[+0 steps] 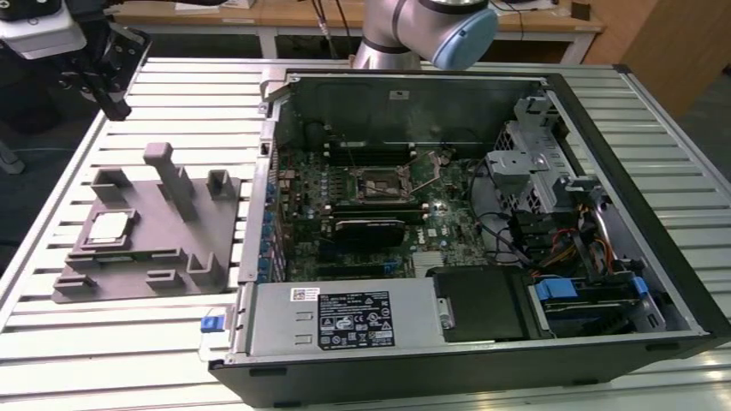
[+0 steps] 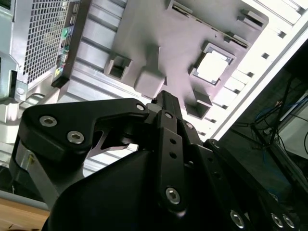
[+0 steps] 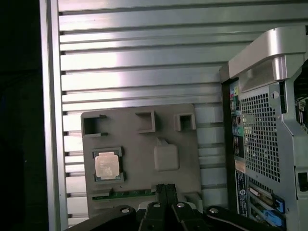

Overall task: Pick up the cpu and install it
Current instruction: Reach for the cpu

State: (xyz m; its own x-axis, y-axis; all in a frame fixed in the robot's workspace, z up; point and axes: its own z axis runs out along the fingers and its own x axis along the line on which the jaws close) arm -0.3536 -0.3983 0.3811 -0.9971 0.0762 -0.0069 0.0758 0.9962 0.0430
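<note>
The cpu (image 1: 109, 227) (image 2: 213, 66) (image 3: 107, 165), a small silvery square chip, lies flat in a recess of the grey holder block (image 1: 149, 253) (image 3: 144, 144) at the exterior view's left. My gripper (image 1: 118, 108) (image 2: 163, 95) (image 3: 166, 187) hangs well above the table, beyond the far end of the holder, apart from the chip. Its two black fingers are pressed together with nothing between them. The black motherboard socket (image 1: 381, 181) with its metal frame sits inside the open computer case (image 1: 639, 214).
The case lies on its side on a ribbed metal table (image 1: 171, 77), beside the holder block. Upright posts (image 1: 171, 175) rise from the holder near the chip. A green RAM stick (image 3: 130, 193) lies in a slot of the holder. Cables and drive bays fill the case's right part.
</note>
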